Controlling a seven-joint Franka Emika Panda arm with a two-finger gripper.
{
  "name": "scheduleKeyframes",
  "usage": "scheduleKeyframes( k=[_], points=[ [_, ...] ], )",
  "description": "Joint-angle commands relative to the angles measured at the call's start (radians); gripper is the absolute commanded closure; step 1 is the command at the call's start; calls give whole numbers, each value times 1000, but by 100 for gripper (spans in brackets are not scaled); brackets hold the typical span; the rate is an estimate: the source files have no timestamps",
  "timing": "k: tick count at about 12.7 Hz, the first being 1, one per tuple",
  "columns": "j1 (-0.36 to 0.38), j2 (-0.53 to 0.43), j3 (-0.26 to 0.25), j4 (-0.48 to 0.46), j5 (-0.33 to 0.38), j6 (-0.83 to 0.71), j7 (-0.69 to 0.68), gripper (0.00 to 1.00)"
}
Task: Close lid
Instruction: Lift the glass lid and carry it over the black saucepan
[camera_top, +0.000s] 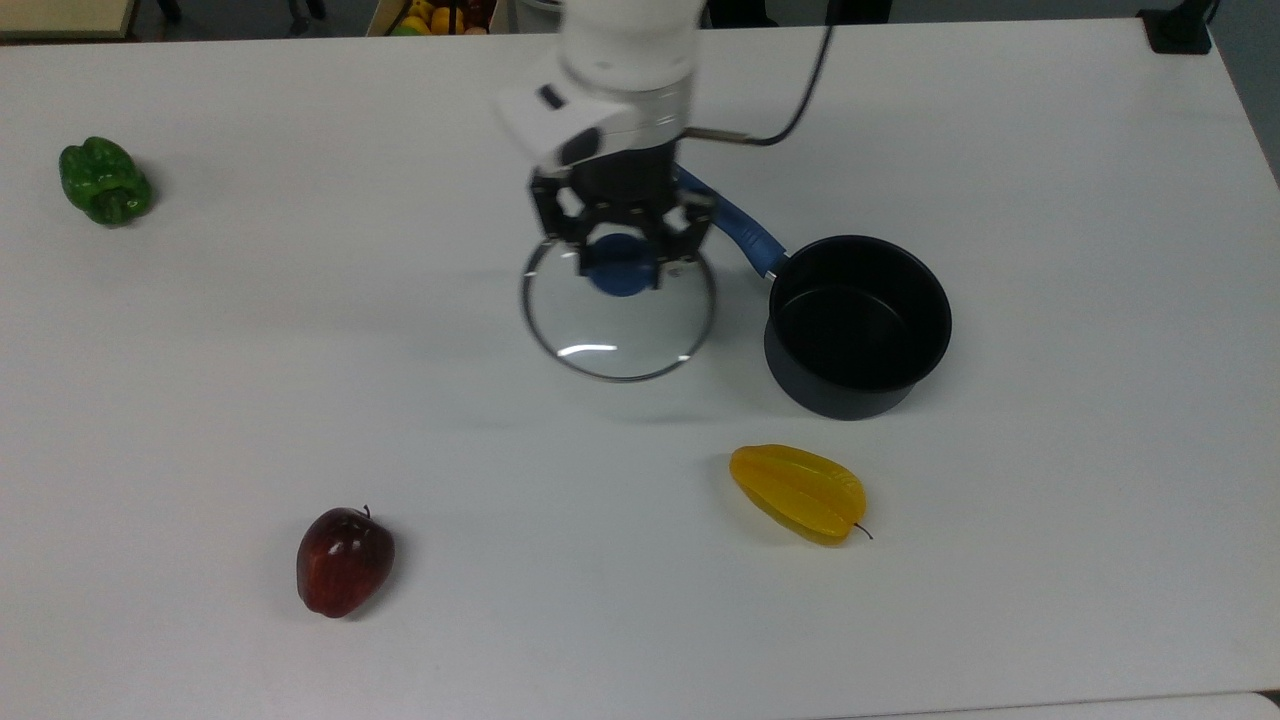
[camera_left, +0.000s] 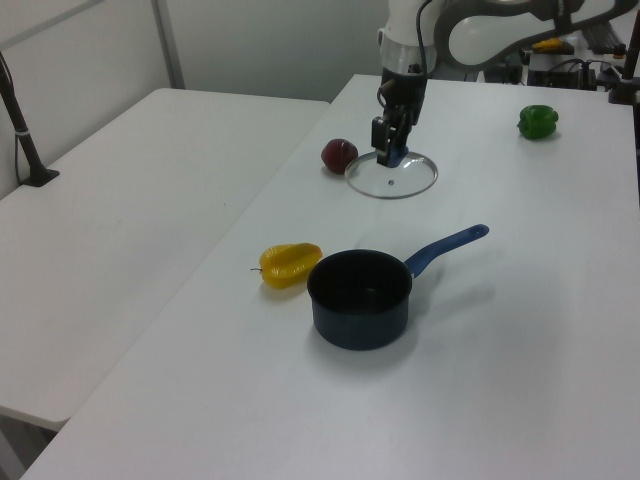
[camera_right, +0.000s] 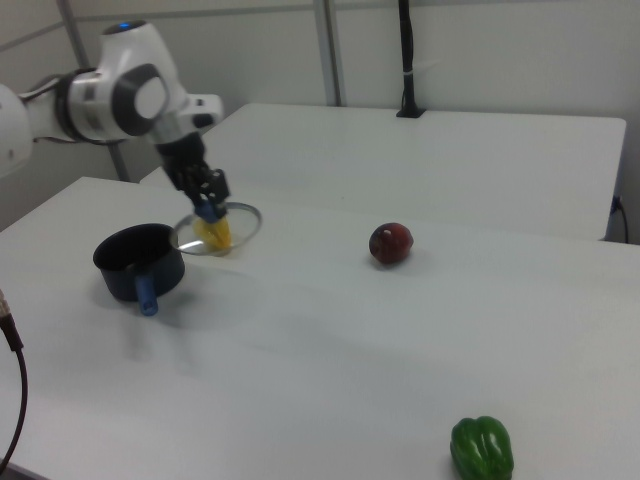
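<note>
Tool (camera_top: 622, 262): upper centre of the top view, pointing down, pinched onto the blue knob (camera_top: 620, 277) of the lid.
Lid (camera_top: 618, 318): clear glass disc with a thin metal rim, hanging level under the tool and lifted off the tabletop, its shadow lying below it in the top view; centre of that frame, just left of the saucepan.
Saucepan (camera_top: 858, 325): black, open and empty, right of centre in the top view; blue handle (camera_top: 742, 231) running up and left, partly behind the tool.
Step in hand: carrying the lid across toward the open saucepan; not yet over the rim.
Risk: lid rim catching the handle or the near wall of the saucepan if lowered too soon, likely shoving the pan aside.
Risk: small knob grip, wide disc; a tilt or slip could land the lid askew on the rim.
Star fruit (camera_top: 798, 492): yellow, lower right of centre, near the saucepan.
Apple (camera_top: 344, 560): red, lower left.
Green pepper (camera_top: 104, 181): far upper left.
Tabletop (camera_top: 1050, 520): white.
</note>
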Motion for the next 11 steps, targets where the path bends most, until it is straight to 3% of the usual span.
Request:
scheduleKeyframes(
  k=[1, 7, 11],
  points=[
    [126, 4, -14, 18, -16, -16, 13, 59],
    [259, 55, -14, 38, -15, -8, 9, 59],
    [269, 90, -12, 41, -6, 99, 10, 59]
  ],
)
